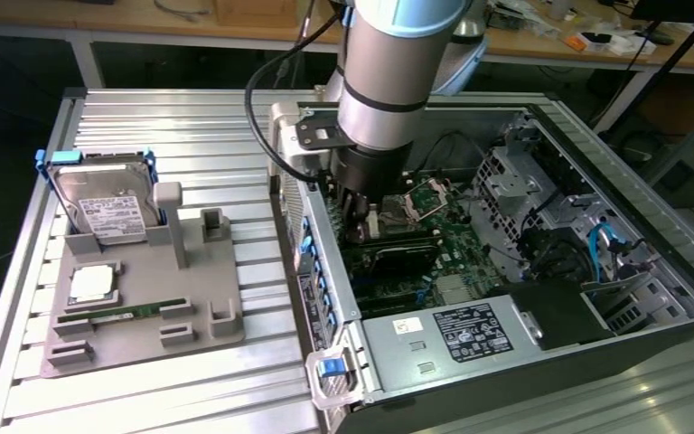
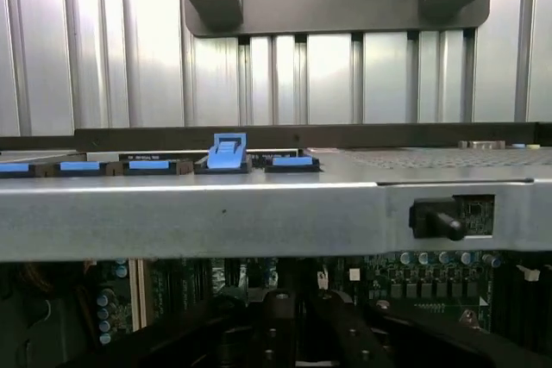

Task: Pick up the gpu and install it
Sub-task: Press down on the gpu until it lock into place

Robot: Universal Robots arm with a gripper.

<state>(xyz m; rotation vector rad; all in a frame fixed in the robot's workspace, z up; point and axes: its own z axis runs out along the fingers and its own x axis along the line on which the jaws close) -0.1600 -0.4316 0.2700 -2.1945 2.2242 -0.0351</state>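
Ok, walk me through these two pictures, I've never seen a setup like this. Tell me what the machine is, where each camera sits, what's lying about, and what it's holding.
The big grey and blue tube is a robot arm. The exterior view comes from a camera off the arm that looks down on a ribbed metal table. The arm reaches down into an open desktop computer case, above its green motherboard.

Toward the exterior view's left sits a grey plastic parts holder. It carries a boxy silver hard drive with a white label, a square silver processor chip and a narrow green memory stick.

The wrist view comes from a camera on the arm's wrist. It looks over the case's silver edge with its blue clips, into the dark interior. The gripper is shut. It holds nothing.
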